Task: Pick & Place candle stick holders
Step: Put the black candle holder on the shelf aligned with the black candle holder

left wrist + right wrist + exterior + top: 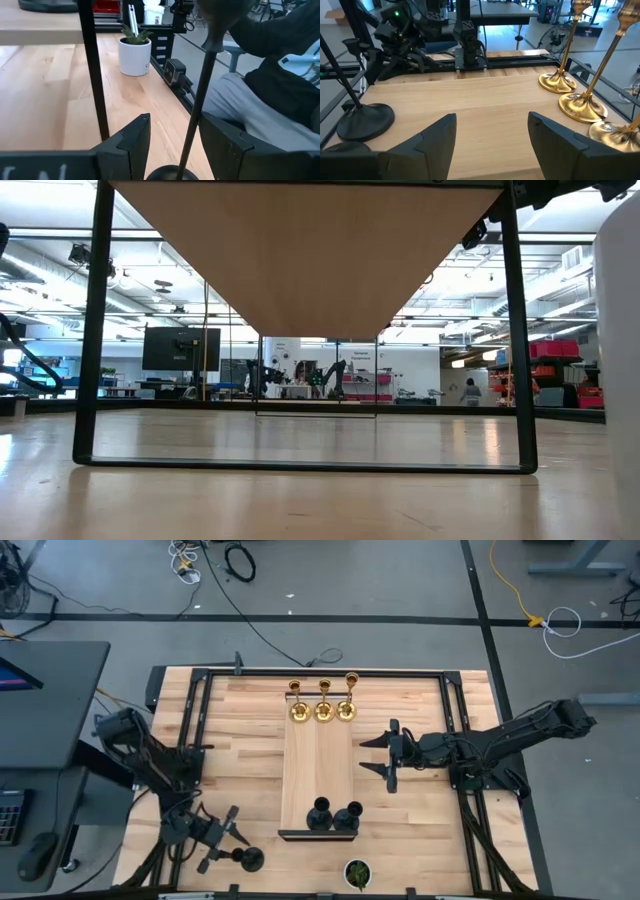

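Note:
Three gold candle stick holders (323, 710) stand in a row on their round bases at the far end of a raised wooden board (318, 765). Two black holders (334, 816) stand on its near end. A third black holder (250, 859) stands on the table at the near left. My left gripper (238, 850) is open. Its fingers stand on either side of that holder's thin stem (196, 115), well above the base; I see no touch. My right gripper (372, 756) is open and empty just off the board's right edge, between the gold holders (570, 95) and the black ones (362, 120).
A white pot with a green plant (357, 873) stands at the table's near edge, also in the left wrist view (135, 56). The board's thin black leg (95, 75) stands close to my left gripper. A seated person (280, 85) is just beyond the near edge.

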`<state>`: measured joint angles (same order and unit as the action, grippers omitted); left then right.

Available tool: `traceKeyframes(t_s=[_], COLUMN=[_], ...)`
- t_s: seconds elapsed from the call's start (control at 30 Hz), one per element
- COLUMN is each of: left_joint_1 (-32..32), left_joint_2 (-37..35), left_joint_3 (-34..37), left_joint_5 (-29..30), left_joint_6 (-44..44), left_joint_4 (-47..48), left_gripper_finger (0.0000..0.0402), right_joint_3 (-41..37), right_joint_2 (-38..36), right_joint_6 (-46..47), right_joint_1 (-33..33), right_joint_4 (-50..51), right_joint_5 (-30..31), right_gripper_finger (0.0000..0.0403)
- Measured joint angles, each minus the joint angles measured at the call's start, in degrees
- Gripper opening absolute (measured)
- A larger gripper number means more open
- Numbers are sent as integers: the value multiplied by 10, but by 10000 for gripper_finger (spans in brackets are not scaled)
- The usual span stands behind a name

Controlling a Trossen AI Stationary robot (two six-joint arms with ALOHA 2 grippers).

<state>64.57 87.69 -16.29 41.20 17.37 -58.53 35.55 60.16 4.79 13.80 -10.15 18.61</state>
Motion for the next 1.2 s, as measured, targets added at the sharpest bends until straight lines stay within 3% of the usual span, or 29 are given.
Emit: traceKeyframes(t_s=[0.27, 0.8, 0.97, 1.2], left_joint_1=[-3, -17, -37, -40], left_joint_2=[9, 9, 9, 9], left_joint_3=[-2, -42, -42, -42], left_joint_5=[-20, -28, -63, -80], left_joint_6=[26, -11, -11, -11], left_joint_4=[-3, 31, 32, 40], left_gripper_finger=[172, 172, 170, 120], right_joint_3=[0, 0, 0, 0], right_joint_2=[0, 0, 0, 0], right_joint_6=[8, 7, 7, 7], right_joint_1=[0, 0, 0, 0], right_joint_4=[0, 1, 1, 4], right_joint_5=[0, 0, 0, 0], right_gripper_finger=[245, 245, 245, 245])
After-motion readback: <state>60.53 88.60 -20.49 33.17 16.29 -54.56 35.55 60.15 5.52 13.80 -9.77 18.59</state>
